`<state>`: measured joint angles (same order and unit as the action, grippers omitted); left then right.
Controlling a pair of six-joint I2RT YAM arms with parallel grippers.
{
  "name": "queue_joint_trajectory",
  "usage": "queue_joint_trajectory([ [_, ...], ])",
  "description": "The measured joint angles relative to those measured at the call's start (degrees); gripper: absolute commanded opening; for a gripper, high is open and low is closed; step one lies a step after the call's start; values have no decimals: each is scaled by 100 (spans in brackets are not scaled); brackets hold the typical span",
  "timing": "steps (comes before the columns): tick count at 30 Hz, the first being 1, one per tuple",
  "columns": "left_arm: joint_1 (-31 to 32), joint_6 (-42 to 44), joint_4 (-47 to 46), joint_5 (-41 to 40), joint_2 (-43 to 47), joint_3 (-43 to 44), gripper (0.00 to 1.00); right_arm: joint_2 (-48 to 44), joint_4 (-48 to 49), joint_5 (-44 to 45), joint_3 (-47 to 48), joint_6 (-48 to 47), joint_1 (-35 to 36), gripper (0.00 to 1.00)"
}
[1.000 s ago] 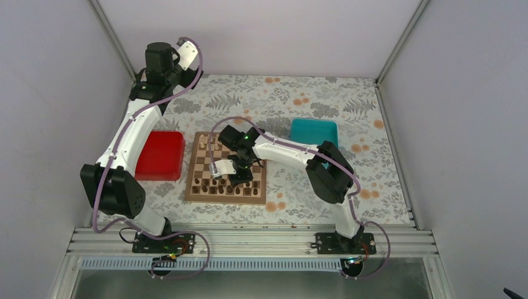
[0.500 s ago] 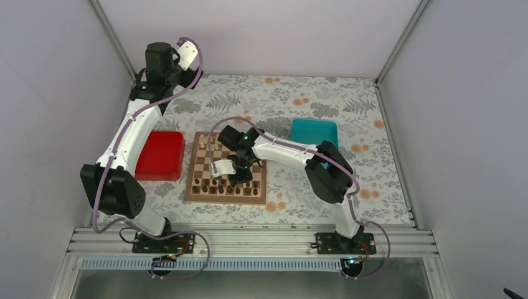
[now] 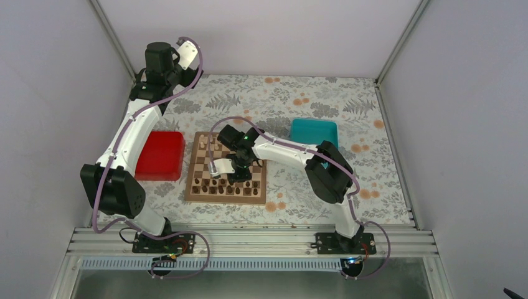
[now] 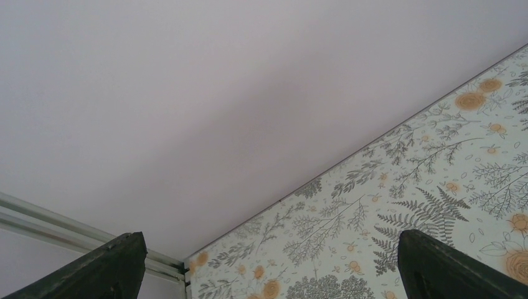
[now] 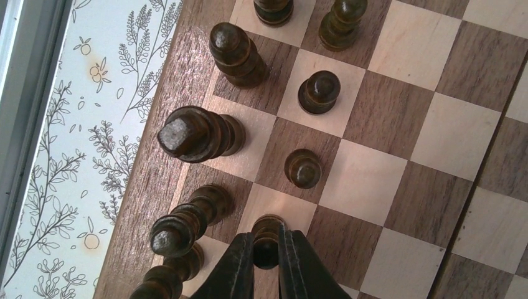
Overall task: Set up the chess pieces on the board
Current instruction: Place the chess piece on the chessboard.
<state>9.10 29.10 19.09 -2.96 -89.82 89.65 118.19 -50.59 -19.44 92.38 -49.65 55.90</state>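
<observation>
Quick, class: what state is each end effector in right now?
Left end effector: open, holding nothing.
Right end effector: closed on a dark chess piece.

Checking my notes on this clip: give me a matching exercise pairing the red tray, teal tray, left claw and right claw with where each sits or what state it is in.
Things:
1. red tray
2. teal tray
3. left claw
4. right claw

Places or states:
A. shut on a dark chess piece
B. open, empty, raised toward the back wall
C. beside the left edge of the board
D. off the board's far right corner

Pairs: 1-C, 2-D, 3-B, 4-A
</observation>
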Motion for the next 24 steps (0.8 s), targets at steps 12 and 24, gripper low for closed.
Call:
queue_joint_trajectory([
  [12,0,0,-17,0,0,-44,100,0,4,37,2,20,0,19],
  [24,0,0,-15,4,0,-44,100,-151,109,44,0,28,-42,23],
])
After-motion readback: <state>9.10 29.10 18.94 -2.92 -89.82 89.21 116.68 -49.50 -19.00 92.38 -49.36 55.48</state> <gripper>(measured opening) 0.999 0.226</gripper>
